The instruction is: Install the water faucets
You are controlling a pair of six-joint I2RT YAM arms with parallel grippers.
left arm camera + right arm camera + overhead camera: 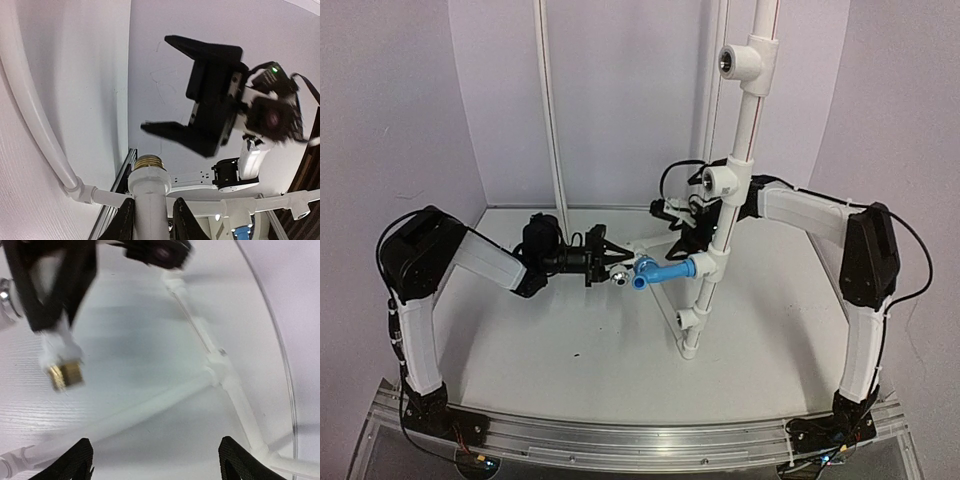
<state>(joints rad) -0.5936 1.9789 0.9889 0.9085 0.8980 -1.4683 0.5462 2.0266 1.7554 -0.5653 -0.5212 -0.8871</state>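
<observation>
The blue water faucet sticks out leftward from a T fitting on the upright white pipe. My left gripper is just left of it and shut on the white water faucet. In the left wrist view the white faucet's stem stands between the fingers, brass thread at its top. Behind the pipe, my right gripper is open; its fingertips are wide apart around nothing. The right wrist view also catches the white faucet's brass end.
The pipe carries more white T fittings, one high, one at mid height and one low. White base legs spread over the table. A thin white pole stands at the back left.
</observation>
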